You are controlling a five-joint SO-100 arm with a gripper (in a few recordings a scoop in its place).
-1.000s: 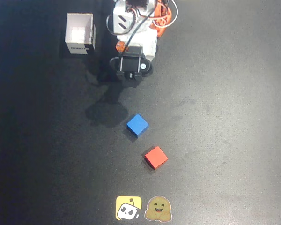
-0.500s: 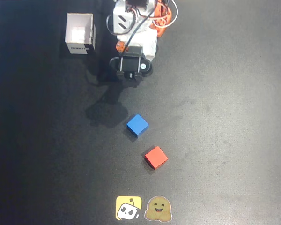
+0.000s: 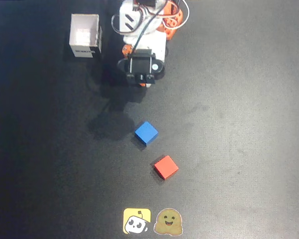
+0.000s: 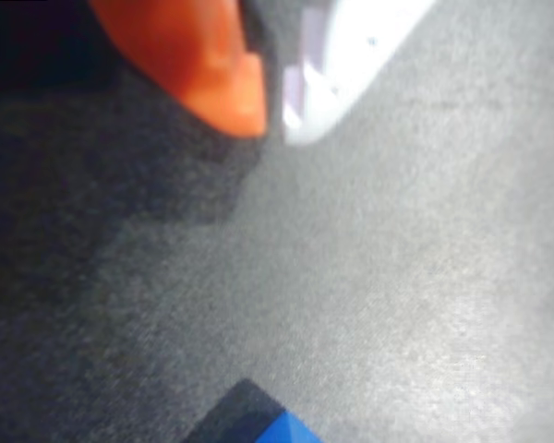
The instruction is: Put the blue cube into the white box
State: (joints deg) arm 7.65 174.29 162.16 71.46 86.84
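Observation:
The blue cube [image 3: 146,133] lies on the black table near the middle of the overhead view; its corner [image 4: 287,430] just enters the bottom edge of the wrist view. The white box [image 3: 84,35] stands upright at the upper left, its label facing down the picture. My gripper [image 3: 144,82] hangs above the table between box and cube, well short of the cube. In the wrist view its orange finger [image 4: 212,69] and white finger [image 4: 342,65] meet at the tips, so the gripper [image 4: 273,118] is shut with nothing in it.
A red cube [image 3: 166,167] sits just below and right of the blue one. Two stickers, a yellow one [image 3: 136,220] and a brown one [image 3: 168,221], lie flat at the bottom edge. The arm's base [image 3: 144,20] stands at the top centre, right of the box.
The gripper head has shifted a little down the overhead picture, toward the blue cube, and its shadow moved with it. Cubes and box have stayed put.

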